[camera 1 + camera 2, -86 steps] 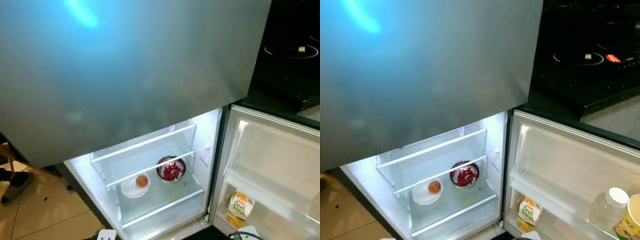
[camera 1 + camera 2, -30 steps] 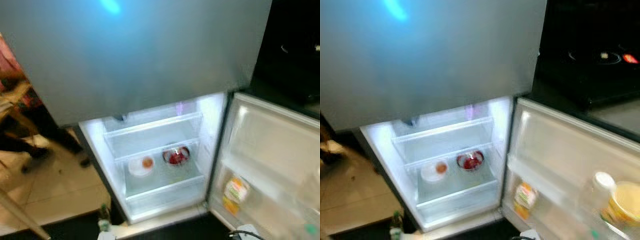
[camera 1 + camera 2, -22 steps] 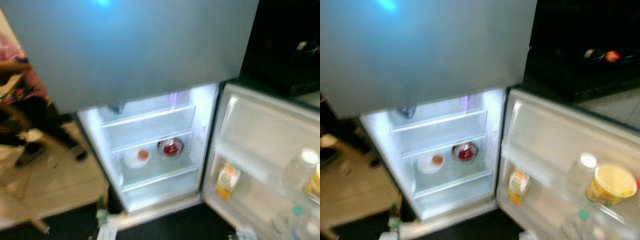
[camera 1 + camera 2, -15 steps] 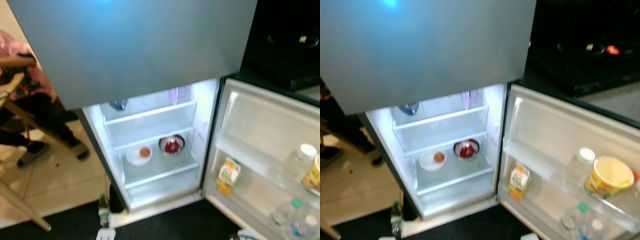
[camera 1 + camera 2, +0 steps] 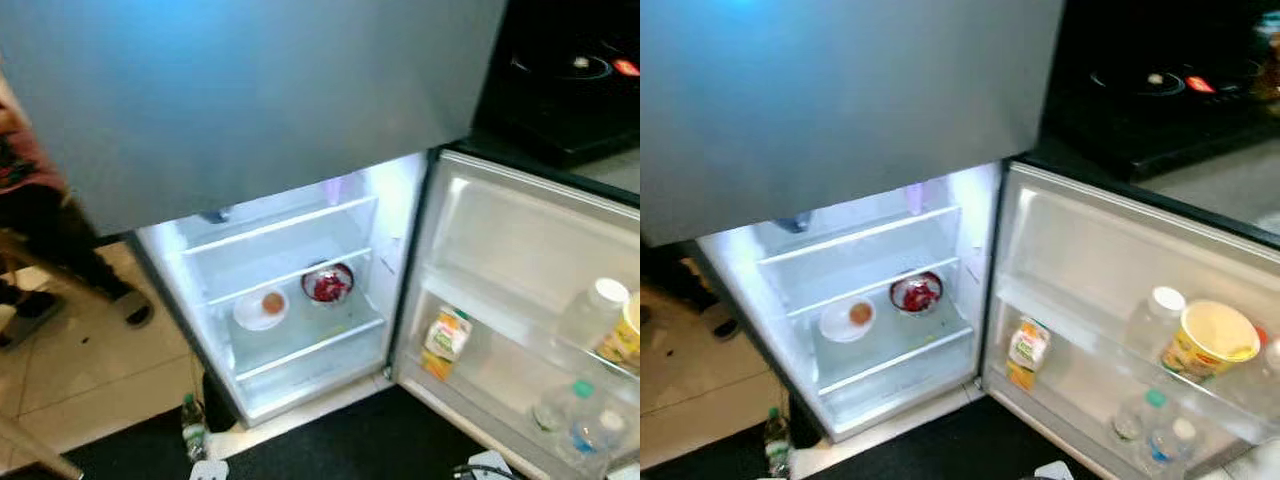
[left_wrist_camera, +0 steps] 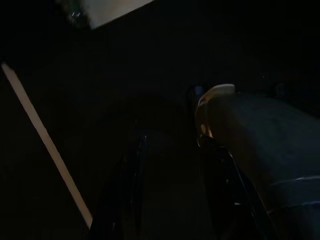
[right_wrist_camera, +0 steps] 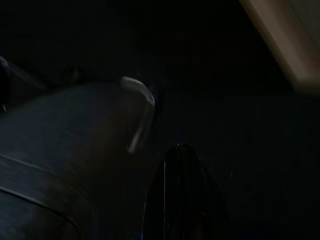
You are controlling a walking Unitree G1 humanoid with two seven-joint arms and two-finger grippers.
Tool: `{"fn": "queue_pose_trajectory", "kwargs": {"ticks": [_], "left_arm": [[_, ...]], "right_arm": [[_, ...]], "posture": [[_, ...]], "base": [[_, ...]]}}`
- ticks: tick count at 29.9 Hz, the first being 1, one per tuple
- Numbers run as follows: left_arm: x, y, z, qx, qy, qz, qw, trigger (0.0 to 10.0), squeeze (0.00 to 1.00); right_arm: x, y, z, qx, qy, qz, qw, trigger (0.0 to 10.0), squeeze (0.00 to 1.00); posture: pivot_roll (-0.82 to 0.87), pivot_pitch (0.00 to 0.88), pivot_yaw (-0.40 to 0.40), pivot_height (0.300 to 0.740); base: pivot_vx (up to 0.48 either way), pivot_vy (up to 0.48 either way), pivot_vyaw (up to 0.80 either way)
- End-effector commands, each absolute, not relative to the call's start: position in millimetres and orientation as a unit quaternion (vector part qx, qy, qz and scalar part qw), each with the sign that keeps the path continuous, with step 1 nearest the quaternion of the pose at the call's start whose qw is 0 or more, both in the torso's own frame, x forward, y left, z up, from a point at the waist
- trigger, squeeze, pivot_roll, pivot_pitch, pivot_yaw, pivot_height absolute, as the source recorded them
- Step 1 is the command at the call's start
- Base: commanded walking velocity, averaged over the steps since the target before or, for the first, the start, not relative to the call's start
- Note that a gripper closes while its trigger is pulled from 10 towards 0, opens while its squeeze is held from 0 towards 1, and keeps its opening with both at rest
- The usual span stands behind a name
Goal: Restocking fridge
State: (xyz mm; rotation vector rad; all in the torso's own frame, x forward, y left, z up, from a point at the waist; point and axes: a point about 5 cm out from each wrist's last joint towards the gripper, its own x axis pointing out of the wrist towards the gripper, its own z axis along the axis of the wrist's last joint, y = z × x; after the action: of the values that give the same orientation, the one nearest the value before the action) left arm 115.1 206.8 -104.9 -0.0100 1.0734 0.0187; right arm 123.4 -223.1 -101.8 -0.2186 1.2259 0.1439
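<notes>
Fridge (image 5: 300, 120): grey, upper door shut, lower compartment open and lit.
Lower door (image 5: 1110, 270): swung open on the right side, inner racks facing the camera.
Glass shelf (image 5: 300, 335): holding two dishes side by side, not touching.
White bowl (image 5: 260, 310): on the left of the shelf, with one small orange-brown item inside.
Steel bowl (image 5: 328, 283): on the right of the shelf, filled with something red.
Upper shelves (image 5: 280, 235): clear, stacked above the two bowls.
Juice carton (image 5: 1026, 352): standing in the door rack, near the hinge side, a little tilted.
Clear bottle with white cap (image 5: 1152, 322): higher door rack, just beside the yellow tub.
Yellow tub (image 5: 1206, 340): same rack, right of that bottle.
Small water bottles (image 5: 1150, 425): lowest door rack, one green cap and one white cap.
Green bottle (image 5: 192, 425): standing on the floor at the left bottom corner of the fridge.
Stove (image 5: 1160, 90): dark, on the counter right of the fridge, one red spot on it.
Person (image 5: 50, 240): at the far left on the tile floor, legs and shoes visible, blurred.
Left gripper (image 6: 170, 200): hanging in the dark, two black fingers apart, nothing between them.
Right gripper (image 7: 182, 200): hanging in the dark, finger state not possible to tell.
</notes>
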Motion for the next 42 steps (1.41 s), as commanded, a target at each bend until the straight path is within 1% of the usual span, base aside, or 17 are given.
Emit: {"fn": "queue_pose_trajectory", "kwargs": {"ticks": [1, 21, 42], "left_arm": [[108.8, 205.9, -107.0, -0.003, 0.522, 0.003, 0.853, 10.0, 0.0], [109.1, 202.0, -107.2, -0.006, 0.521, -0.017, 0.853, 10.0, 0.0], [108.9, 202.2, -107.1, -0.013, 0.52, -0.016, 0.854, 10.0, 0.0]], "right_arm": [[117.5, -224.2, -103.4, -0.102, 0.582, 0.067, 0.804, 10.0, 0.0], [117.3, -222.8, -103.7, -0.095, 0.586, 0.07, 0.802, 10.0, 0.0], [116.2, -222.5, -104.0, -0.092, 0.588, 0.07, 0.801, 10.0, 0.0]], "posture": [[-0.03, 0.023, 0.033, 0.74], [-0.03, 0.019, 0.034, 0.74], [-0.03, 0.018, 0.033, 0.74]], "base": [[0.0, 0.0, -0.78], [0.0, 0.0, -0.78], [0.0, 0.0, -0.78]]}}
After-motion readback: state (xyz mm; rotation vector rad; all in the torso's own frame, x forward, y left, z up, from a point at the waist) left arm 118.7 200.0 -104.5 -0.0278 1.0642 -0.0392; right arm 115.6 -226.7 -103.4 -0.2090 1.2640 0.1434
